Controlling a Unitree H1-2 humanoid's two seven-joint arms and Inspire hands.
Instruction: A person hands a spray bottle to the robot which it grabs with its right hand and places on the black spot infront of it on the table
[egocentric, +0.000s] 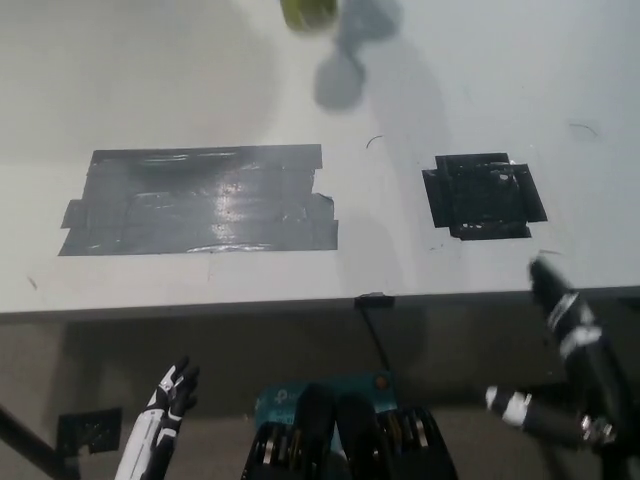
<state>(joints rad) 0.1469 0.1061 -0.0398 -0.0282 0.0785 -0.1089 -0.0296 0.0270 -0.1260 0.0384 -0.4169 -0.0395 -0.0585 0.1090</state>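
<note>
Head view: looking steeply down over the table's near edge.
Left hand: white, hanging low at the lower left, below the table edge, fingers spreading a little and holding nothing; it is resting.
Right hand: black, coming in at the lower right, reaching up to the near edge of the table; fingers are standing apart, one pointing up toward the black spot, another sticking out leftward lower down; nothing is sitting in its grasp.
Table: pale and white, filling the upper part of the picture.
Black spot: a small square of dark tape lying just beyond the right hand, bare on top.
Grey tape patch: a wider glossy rectangle lying to the left of the black spot, well apart from it.
Spray bottle: only a blurred yellow-green bit is showing at the top edge, far beyond the right hand and off to its left, with a grey shadow falling on the table beside it; who is holding it cannot be seen.
</note>
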